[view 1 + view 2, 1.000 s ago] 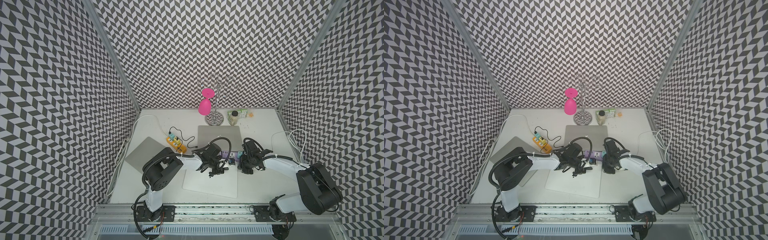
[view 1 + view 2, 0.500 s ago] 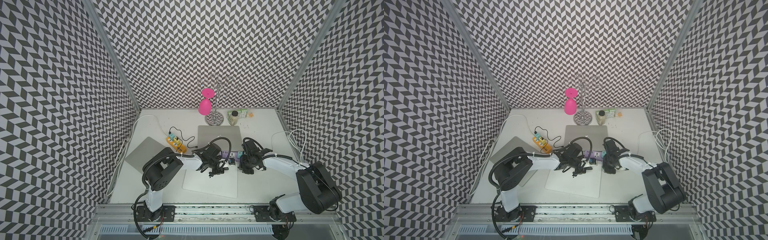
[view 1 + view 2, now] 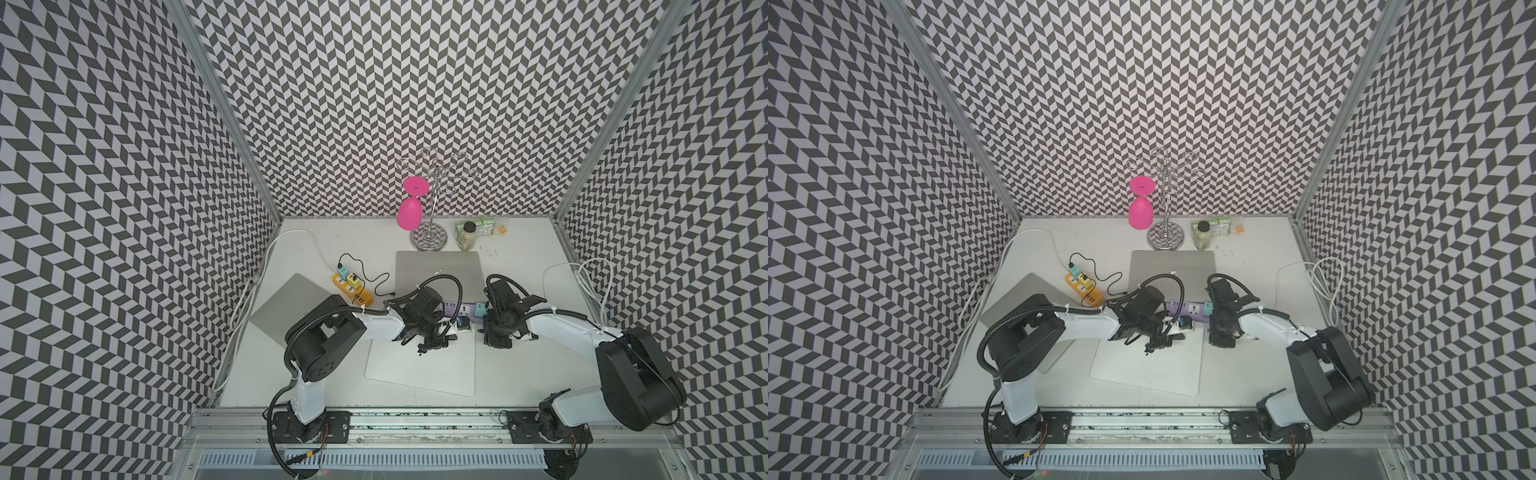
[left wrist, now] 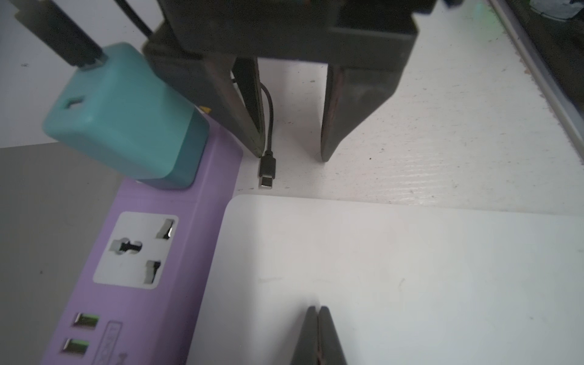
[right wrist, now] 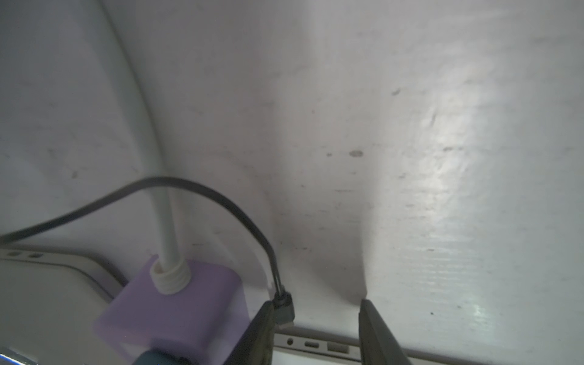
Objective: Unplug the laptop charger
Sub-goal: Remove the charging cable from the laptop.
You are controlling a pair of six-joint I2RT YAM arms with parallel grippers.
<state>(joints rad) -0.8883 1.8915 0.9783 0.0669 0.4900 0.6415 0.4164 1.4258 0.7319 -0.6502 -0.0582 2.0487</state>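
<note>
The right gripper (image 4: 290, 156) has its jaws parted around nothing; the charger plug (image 4: 266, 172) lies on the worktop (image 4: 426, 151) beside one jaw, just off the white laptop (image 4: 379, 268). The left gripper (image 4: 317, 316), jaws clenched on nothing, hangs over that laptop. The teal adapter (image 4: 126, 113) sits in the purple power strip (image 4: 151, 252).

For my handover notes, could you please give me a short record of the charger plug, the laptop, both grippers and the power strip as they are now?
charger plug: out of the port, metal tip bare, just off the white laptop edge
right gripper: open, plug beside one finger, not clamped
left gripper: shut, tips at the laptop's lid
teal adapter: seated in the purple power strip
task: looks done at the laptop end
</note>
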